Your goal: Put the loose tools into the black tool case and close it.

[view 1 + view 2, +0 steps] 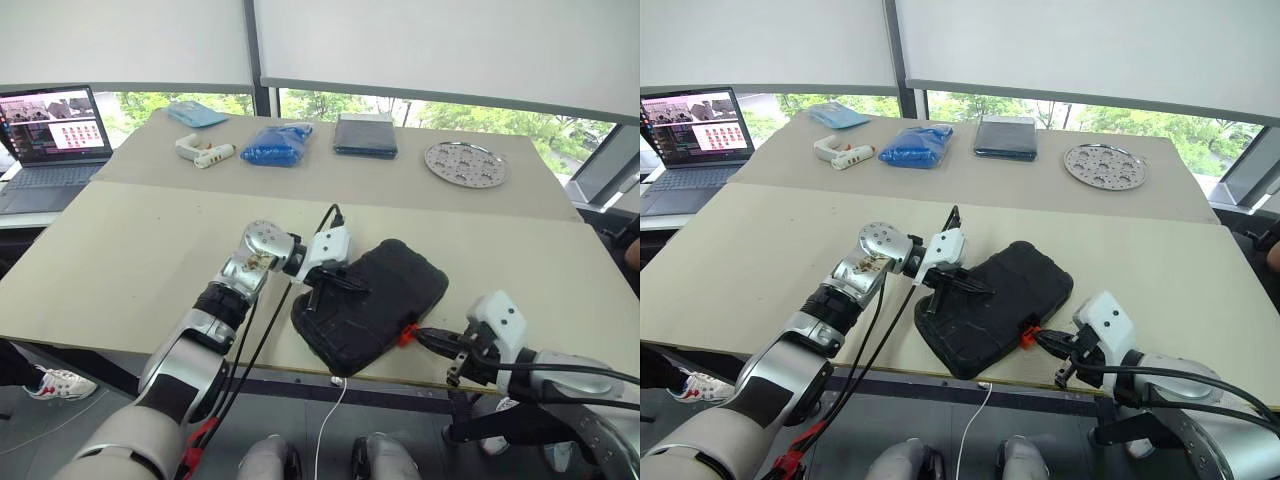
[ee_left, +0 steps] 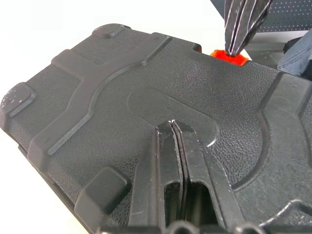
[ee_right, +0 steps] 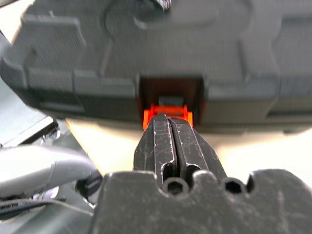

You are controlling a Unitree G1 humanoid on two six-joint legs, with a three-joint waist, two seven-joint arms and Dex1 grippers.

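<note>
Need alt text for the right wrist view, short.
The right gripper, fingers shut, has its tips at the orange latch in a recess on the front edge of the closed black tool case. The case lies on a pale table, its ribbed lid above the latch.

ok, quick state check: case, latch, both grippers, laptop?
black tool case: lid down, flat on the near table edge
orange latch: at the case's front edge, right fingertips against it; latched or not, cannot tell
left gripper: fingers shut, tips pressed on the case lid
right gripper: fingers shut, at the latch
laptop: open, screen lit
</note>
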